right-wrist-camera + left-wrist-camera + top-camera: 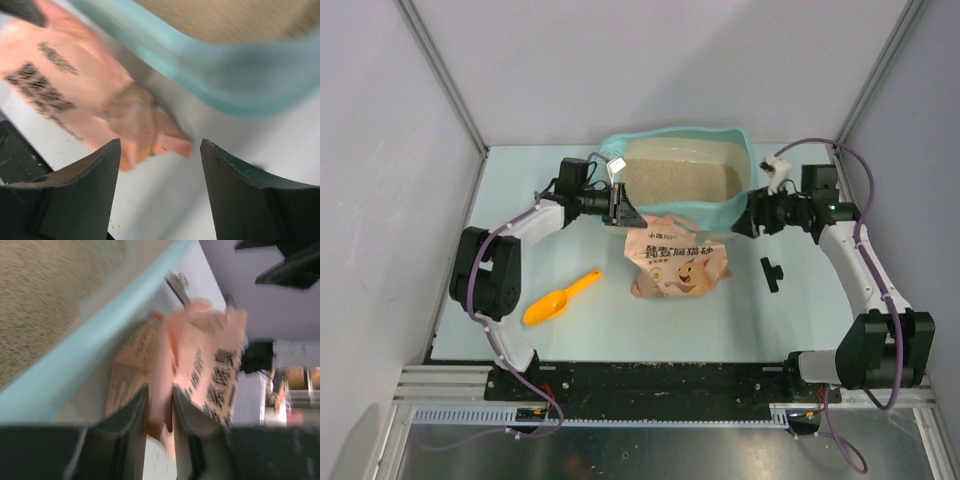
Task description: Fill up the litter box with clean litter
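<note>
The light teal litter box stands at the back centre of the table, its floor covered with beige clean litter. A pink bag is held upright just in front of it. My left gripper is at the bag's upper left corner. In the left wrist view it is shut on a fold of the bag, beside the box's wall. My right gripper hangs at the bag's upper right corner. In the right wrist view it is open and empty, with the bag's corner just ahead.
An orange scoop lies on the table to the left of the bag. A small black part rests on the table to the bag's right. Grey enclosure walls close in the back and both sides.
</note>
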